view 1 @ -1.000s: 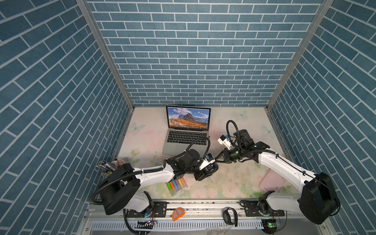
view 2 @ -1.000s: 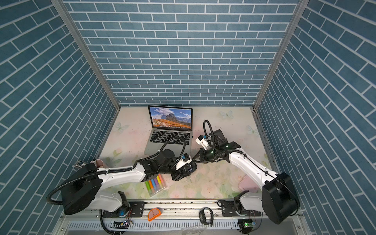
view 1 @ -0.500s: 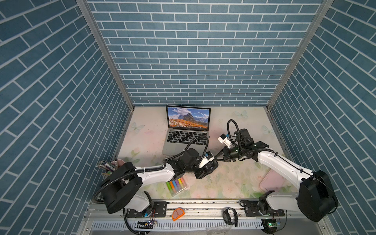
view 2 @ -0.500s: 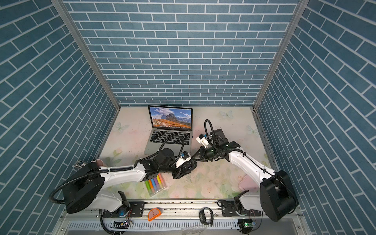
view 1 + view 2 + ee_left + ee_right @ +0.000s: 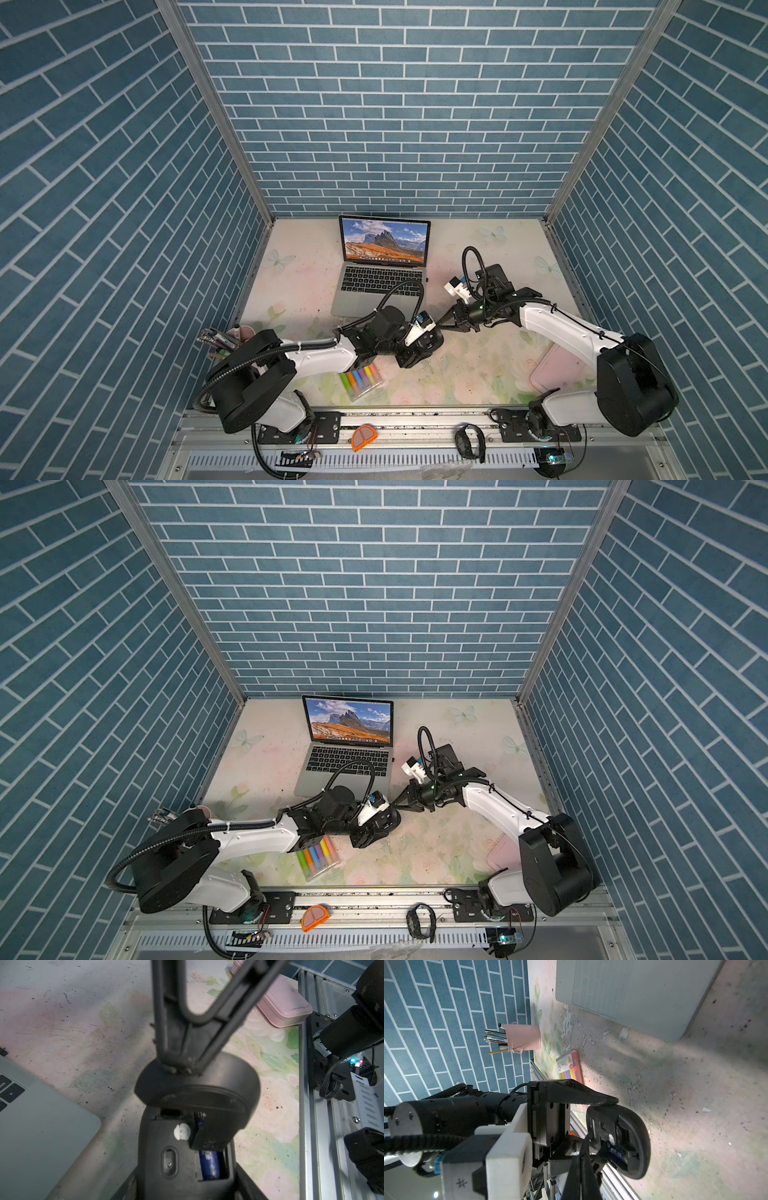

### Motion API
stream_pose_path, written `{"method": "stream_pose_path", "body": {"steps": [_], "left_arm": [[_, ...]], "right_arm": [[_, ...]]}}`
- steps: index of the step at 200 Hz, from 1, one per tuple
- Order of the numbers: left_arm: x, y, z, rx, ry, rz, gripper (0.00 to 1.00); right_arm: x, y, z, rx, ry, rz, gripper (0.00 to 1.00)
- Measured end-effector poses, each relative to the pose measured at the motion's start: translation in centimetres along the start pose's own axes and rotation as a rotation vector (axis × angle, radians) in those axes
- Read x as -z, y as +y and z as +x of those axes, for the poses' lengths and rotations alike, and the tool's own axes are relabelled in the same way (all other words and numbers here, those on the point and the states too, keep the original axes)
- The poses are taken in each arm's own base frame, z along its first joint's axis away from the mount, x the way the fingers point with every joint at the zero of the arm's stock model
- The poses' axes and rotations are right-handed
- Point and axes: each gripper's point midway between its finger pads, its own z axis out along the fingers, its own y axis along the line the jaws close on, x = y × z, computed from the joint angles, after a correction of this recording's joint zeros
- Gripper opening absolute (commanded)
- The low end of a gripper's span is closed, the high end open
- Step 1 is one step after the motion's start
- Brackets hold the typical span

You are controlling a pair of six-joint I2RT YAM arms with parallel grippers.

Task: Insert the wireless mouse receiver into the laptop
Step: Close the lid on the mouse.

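Here, the left tool [image 5: 424,349] is clamped on the mouse [image 5: 153,1136], a finger on each side, and the mouse's underside shows in both wrist views. The battery bay is open, with a blue cell [image 5: 209,1163] inside. The right tool [image 5: 182,1069] reaches in from the opposite side with its fingers pressed together and its tips at the mouse's far rim. Whether they pinch anything I cannot tell. The receiver is too small to pick out for certain in any view. The laptop [image 5: 357,303] sits open at the back middle of the desk [image 5: 299,291], its screen lit with a mountain scene. Its near corner is just beside the mouse but apart from it. A marker pack [image 5: 361,380] lies partly under the left arm. A pink case [image 5: 557,370] lies beside the right arm, and a pink pen pot [image 5: 523,1038] stands at the desk's left edge.
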Motion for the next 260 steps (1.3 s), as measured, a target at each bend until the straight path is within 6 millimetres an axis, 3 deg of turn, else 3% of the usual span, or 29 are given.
{"method": "stream_pose_path", "body": {"steps": [52, 143, 189, 220, 260], "left_arm": [[0.3, -0.1, -0.9, -0.011, -0.034, 0.002, 0.0], [0.3, -0.1, -1.1, -0.012, -0.038, 0.001, 0.0], [0.4, 0.0, -1.1, -0.011, -0.039, -0.004, 0.0], [0.4, 0.4, -1.3, 0.0, -0.037, -0.026, 0.0], [0.4, 0.7, -2.2, 0.005, -0.045, -0.039, 0.0]], "right_arm": [[-0.2, -1.3, -0.1, -0.024, 0.007, 0.035, 0.16], [0.5, -0.8, -1.1, 0.005, -0.011, 0.078, 0.25], [1.0, -1.9, -0.9, 0.011, -0.029, 0.155, 0.41], [2.6, -0.9, -1.6, 0.082, -0.131, 0.186, 0.54], [3.8, -0.5, -1.8, 0.167, -0.244, 0.224, 0.6]]}}
